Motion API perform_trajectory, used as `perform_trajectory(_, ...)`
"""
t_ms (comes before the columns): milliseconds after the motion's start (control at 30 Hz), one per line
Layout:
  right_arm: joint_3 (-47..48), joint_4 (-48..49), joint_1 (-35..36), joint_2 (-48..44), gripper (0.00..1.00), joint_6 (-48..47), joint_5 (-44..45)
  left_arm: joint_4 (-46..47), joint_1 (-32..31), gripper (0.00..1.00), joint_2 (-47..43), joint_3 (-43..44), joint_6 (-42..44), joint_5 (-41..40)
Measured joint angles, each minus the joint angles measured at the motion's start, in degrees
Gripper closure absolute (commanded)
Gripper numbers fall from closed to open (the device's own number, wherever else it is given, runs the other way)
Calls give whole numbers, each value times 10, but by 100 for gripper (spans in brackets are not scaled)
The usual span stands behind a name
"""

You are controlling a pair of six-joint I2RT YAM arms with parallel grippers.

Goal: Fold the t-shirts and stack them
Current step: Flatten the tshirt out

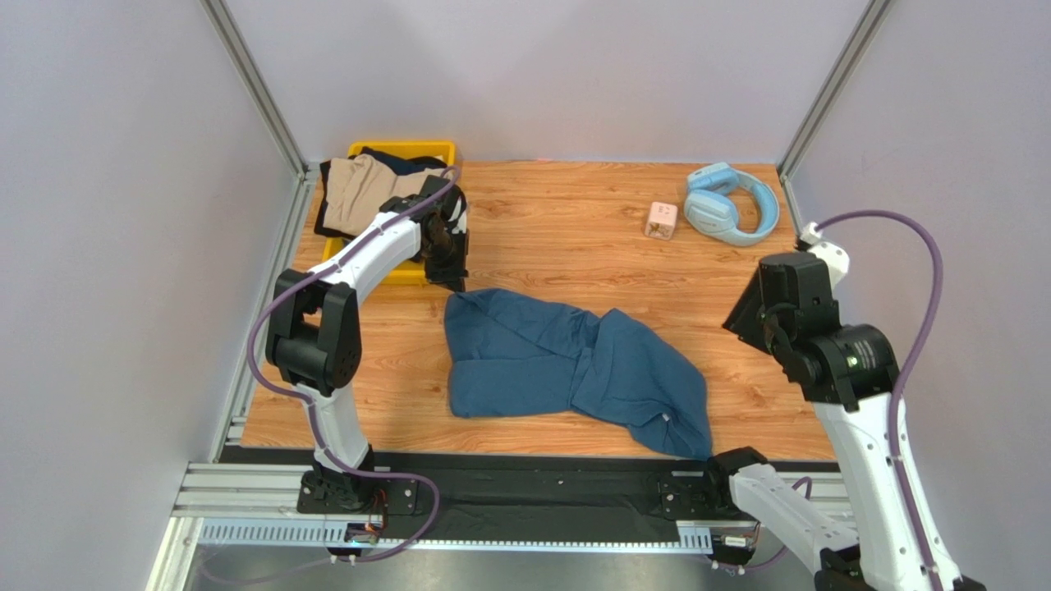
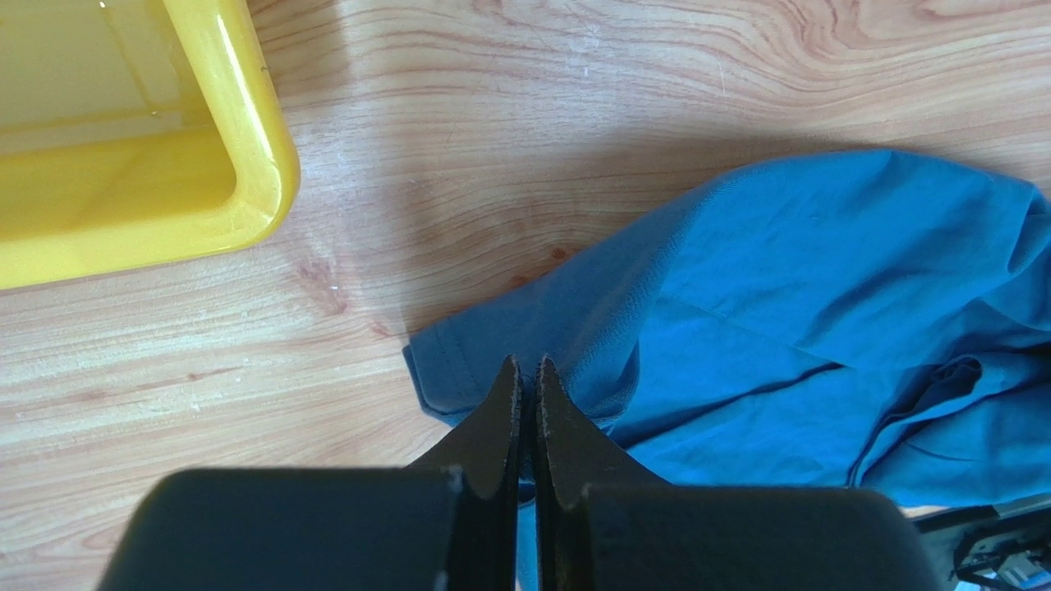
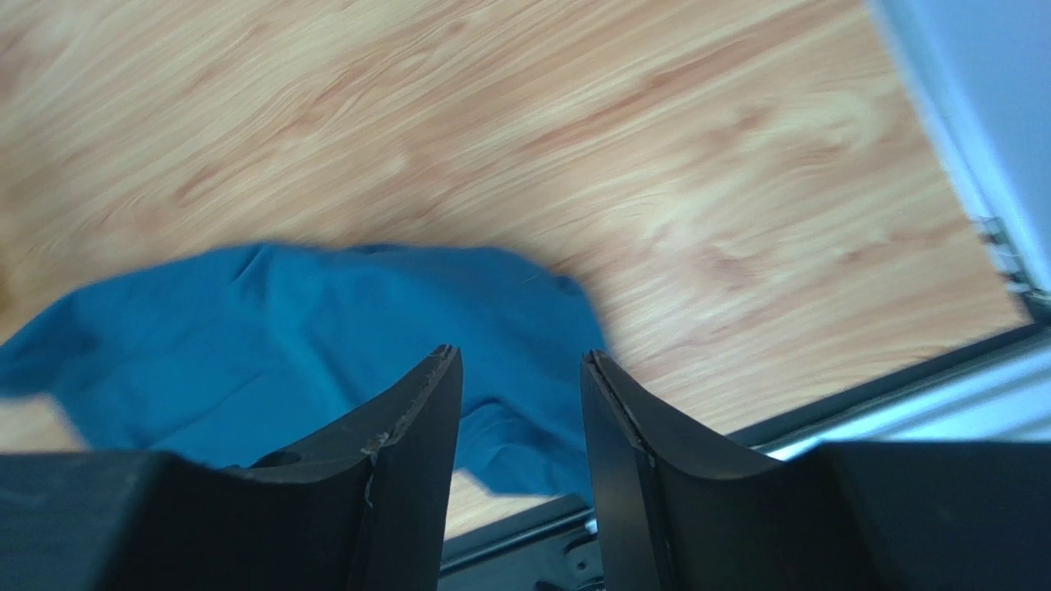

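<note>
Top view: large teal-blue cloth t-shirt (image 1: 568, 369) lies twisted and crumpled mid-counter, not flat and not folded. Left tool (image 1: 447, 265) hangs at the t-shirt's far-left corner. Right tool (image 1: 755, 314) is off its right side, clear of the cloth. Bunched tan garment (image 1: 358, 187) and dark navy garment (image 1: 401, 160) sit in a yellow plastic bin (image 1: 407, 273) beyond that far-left corner. Light-blue headphones (image 1: 730, 203) and a small pink cube (image 1: 663, 219) are far-right of the t-shirt.

Left wrist: left tool pinched closed, cloth held between the tips, near the t-shirt's hemmed corner.

Right wrist: right tool jaws apart and empty, t-shirt edge below.

Step in hand, my read: flatten first. One corner per tool, single layer only, then a gentle pull apart.

Wood-grain counter (image 1: 555, 209) looks smooth, so the cloth should slide. Grey walls are close. The t-shirt's near-right end is just beside the dark rail (image 1: 555, 474), a possible snag.
</note>
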Motion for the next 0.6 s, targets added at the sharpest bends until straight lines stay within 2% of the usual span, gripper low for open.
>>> perform_trajectory(200, 9, 40, 1, 129, 51, -13, -209, -1, 0, 100, -5, -9, 0, 7)
perform_trajectory(300, 6, 47, 8, 197, 49, -22, -280, -1, 0, 100, -12, -22, -1, 14)
perform_trajectory(600, -12, 60, 72, 294, 46, -34, -351, 12, 0, 100, -55, -84, -5, 26)
